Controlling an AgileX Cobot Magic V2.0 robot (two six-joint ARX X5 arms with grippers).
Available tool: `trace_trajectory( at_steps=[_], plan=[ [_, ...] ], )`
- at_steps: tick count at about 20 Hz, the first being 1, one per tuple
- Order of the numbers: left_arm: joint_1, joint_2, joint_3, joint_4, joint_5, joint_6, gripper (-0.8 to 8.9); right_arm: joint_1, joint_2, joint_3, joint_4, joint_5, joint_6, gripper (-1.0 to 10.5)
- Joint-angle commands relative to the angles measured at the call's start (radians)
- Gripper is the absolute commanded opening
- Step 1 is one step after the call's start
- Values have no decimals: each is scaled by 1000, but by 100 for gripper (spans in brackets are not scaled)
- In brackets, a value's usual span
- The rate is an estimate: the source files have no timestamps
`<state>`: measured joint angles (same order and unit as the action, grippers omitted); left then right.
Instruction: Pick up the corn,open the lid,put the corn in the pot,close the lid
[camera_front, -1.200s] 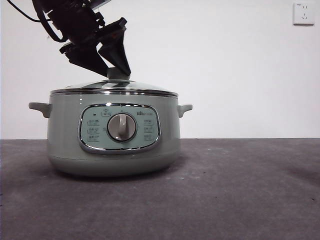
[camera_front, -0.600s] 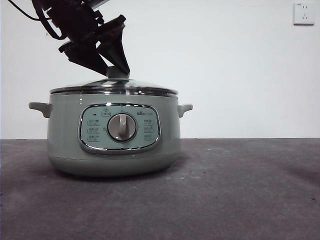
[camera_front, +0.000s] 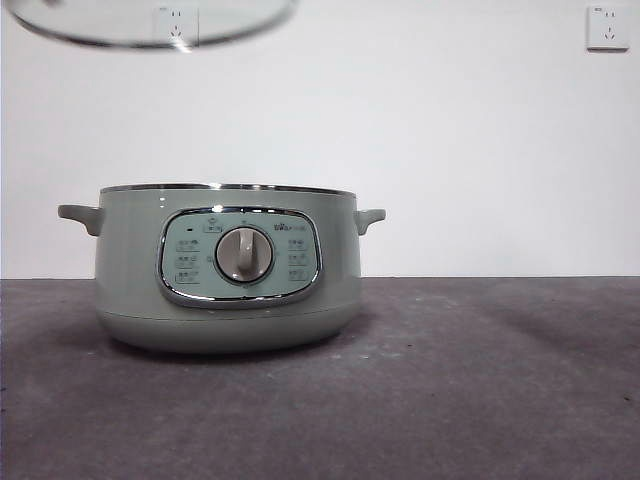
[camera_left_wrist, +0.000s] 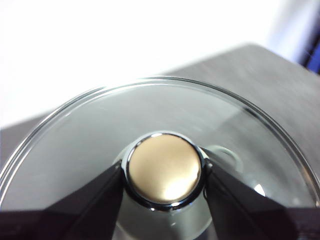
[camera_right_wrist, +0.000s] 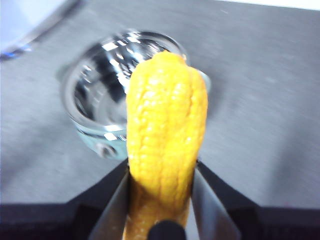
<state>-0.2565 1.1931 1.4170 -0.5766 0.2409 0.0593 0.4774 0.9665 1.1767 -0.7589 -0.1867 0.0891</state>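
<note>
Right wrist view: corn (camera_right_wrist: 166, 135) clamped in right end effector (camera_right_wrist: 161, 182), seemingly above open pot (camera_right_wrist: 107, 95).

Markings on the pot (camera_front: 120, 270), centre-left of the front view.
The control panel (camera_front: 238, 256) carried small icon buttons around the dial (camera_front: 244, 254) and a small mark above it; none was legible. A small brand logo also appeared at the panel's upper right.

Dark grey table (camera_front: 480, 400), sage-green pot (camera_front: 130, 290) standing on it, left of centre
</note>
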Motion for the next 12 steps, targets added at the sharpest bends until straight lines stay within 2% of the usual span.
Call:
trace_trajectory(
  at_steps=[1,7,12],
  plan=[
    [69,-127,17,-13,3,-6,-8,1,96,49,50,-34,17,-12],
    [226,-346,14,-238,54,32,-8,56,465,364,54,-57,12,-12],
    [233,-473,0,-324,54,16,-8,148,803,671,52,-56,8,-13]
  ],
)
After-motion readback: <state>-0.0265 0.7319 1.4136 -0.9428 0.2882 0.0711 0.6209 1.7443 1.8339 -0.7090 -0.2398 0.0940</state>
